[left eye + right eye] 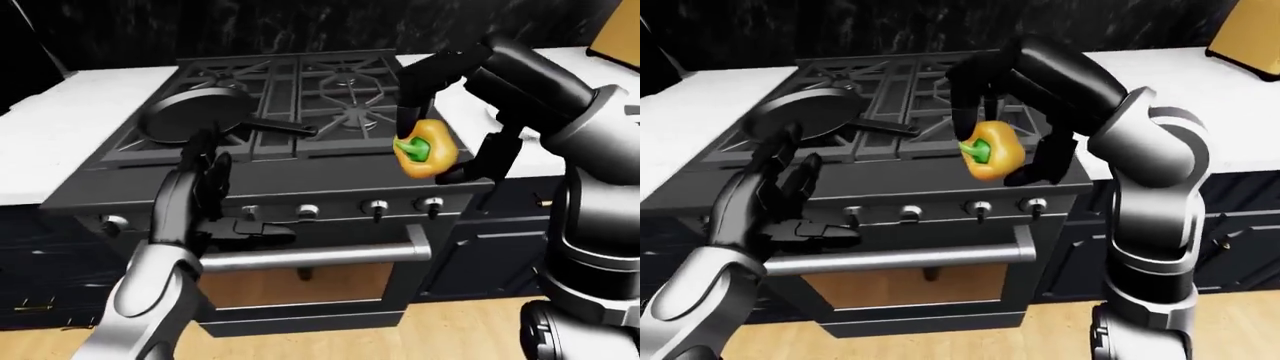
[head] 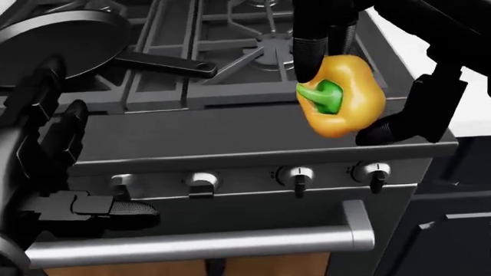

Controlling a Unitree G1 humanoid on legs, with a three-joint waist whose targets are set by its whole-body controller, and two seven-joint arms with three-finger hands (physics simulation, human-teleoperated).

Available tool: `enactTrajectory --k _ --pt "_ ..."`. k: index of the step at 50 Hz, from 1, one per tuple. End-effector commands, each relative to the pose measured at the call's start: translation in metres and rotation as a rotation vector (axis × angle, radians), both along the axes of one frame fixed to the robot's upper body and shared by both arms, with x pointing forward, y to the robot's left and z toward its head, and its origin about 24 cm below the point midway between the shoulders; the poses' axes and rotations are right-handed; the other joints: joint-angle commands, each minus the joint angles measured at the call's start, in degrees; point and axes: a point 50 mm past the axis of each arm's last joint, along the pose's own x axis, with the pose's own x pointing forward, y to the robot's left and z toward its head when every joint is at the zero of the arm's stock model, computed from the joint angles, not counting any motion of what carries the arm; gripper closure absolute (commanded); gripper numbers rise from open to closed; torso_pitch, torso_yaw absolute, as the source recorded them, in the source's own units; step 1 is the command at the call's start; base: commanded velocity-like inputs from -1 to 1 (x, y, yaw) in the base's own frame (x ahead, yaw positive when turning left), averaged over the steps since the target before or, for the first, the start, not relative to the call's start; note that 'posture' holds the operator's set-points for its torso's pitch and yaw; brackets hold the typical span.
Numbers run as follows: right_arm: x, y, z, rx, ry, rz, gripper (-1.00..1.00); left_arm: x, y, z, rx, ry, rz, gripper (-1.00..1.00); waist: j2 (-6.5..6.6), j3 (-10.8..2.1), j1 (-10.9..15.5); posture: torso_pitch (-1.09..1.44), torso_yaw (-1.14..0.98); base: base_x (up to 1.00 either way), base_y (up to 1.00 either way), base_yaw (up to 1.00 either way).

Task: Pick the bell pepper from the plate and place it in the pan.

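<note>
While the orange-yellow bell pepper with the green stem (image 2: 341,95) is pinched in the black three-finger right hand (image 2: 345,86), with two fingers (image 2: 311,49) pressed on its top and the thumb under its right side, it hangs in the air above the near right edge of the black gas stove (image 1: 300,161). The round dark metal pan (image 1: 190,112) sits on the far left burner, its long handle pointing right, well apart from the pepper. The step in hand is judged to be the carry to the pan. It would be done well if the pepper is kept high enough to clear the black iron grates (image 1: 345,97) and the pan's handle, and is moved left and farther in until it hangs over the middle of the pan. The pinch should be loosened only once the pepper is low inside the rim, since a rounded fruit is likely to roll. The black left hand (image 1: 205,180) is held spread near the oven knobs (image 1: 375,206), holding nothing, and is best kept out of the path.
</note>
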Motion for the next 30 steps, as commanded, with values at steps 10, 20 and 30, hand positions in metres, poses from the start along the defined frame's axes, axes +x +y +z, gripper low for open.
enactTrajectory --k 10,20,30 --pt "-0.0101 -0.0064 0.0183 0.035 -0.106 -0.018 1.00 -0.0036 -0.0052 0.0139 0.001 -0.092 -0.030 -1.00 -5.79 -1.36 -0.9 0.00 0.00 0.00 0.46 0.00" --pt "-0.0109 -0.0058 0.0193 0.034 -0.108 -0.015 1.00 -0.0038 -0.0053 0.0161 0.003 -0.095 -0.033 -1.00 4.00 -2.18 -1.3 0.00 0.00 0.00 0.46 0.00" --pt "-0.0163 -0.0049 0.0119 0.034 -0.065 0.011 1.00 -0.0026 -0.0065 0.0167 0.007 -0.096 -0.035 -1.00 -0.19 -1.03 -1.0 0.00 0.00 0.00 0.23 0.00"
